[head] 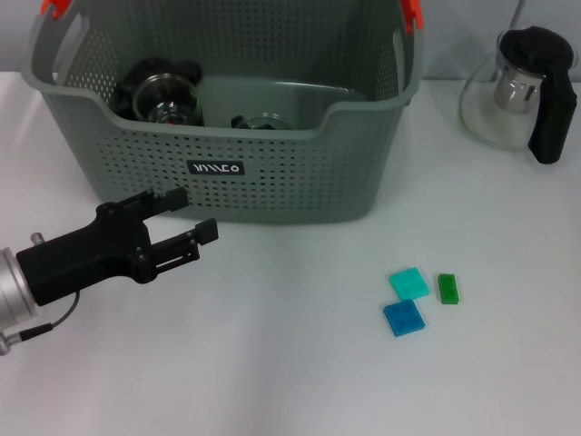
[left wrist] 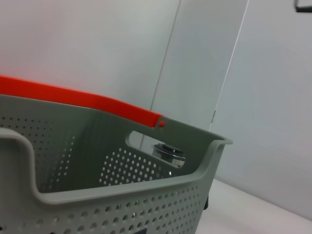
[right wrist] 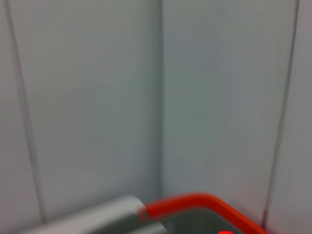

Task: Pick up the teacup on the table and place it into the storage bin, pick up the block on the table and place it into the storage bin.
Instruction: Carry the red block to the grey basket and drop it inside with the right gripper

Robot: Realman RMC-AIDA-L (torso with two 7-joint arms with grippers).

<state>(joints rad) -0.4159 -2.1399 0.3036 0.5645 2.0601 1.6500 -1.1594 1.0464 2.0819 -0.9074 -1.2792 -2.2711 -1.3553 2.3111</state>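
The grey-green storage bin [head: 272, 173] stands at the back of the table. Two glass teacups lie inside it, one at the left [head: 165, 94] and one near the middle [head: 261, 121]. Three small blocks lie on the table at the front right: a cyan block [head: 409, 283], a blue block [head: 404, 318] and a green block [head: 448, 288]. My left gripper [head: 193, 213] hovers just in front of the bin's left front wall, open and empty. The left wrist view shows the bin's rim [left wrist: 122, 190] up close. My right gripper is out of view.
A glass teapot [head: 522, 86] with a black lid and handle stands at the back right, beside the bin. The bin's orange handle clips [head: 410, 11] [left wrist: 97, 105] [right wrist: 195, 202] sit on its top rim. White table surface lies between the left gripper and the blocks.
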